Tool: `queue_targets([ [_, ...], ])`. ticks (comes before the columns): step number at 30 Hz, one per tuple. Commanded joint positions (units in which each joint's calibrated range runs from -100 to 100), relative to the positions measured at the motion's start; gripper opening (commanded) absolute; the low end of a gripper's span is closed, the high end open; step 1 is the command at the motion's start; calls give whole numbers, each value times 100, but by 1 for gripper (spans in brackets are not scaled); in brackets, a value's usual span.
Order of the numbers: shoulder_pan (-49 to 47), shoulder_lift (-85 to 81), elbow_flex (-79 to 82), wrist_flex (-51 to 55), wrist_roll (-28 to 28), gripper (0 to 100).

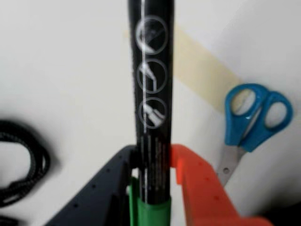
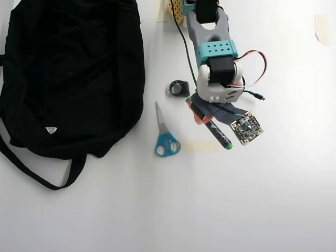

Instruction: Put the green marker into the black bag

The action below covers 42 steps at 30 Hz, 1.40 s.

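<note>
Marker (image 1: 151, 94) sits pinched in the pincer (image 1: 153, 162), right of the scissors (image 2: 165, 134) in the overhead view, so the grasp step looks done. Next: carry it left, past the scissors, over the bag (image 2: 68, 73), then release.

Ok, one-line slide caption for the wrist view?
Gripper clamps black-barrelled green marker above white table, blue-handled scissors to the right.
</note>
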Motion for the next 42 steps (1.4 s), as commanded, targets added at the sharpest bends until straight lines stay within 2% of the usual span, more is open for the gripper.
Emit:
queue_targets([
  [1, 19, -205, -431, 137, -319, 2],
  [9, 19, -354, -485, 214, -513, 2],
  [19, 146, -769, -413, 223, -1127, 2],
  [26, 139, -1209, -368, 249, -1206, 2],
  [36, 154, -2404, 961, 249, -1447, 2],
  [42, 79, -3101, 1725, 232, -2076, 2],
])
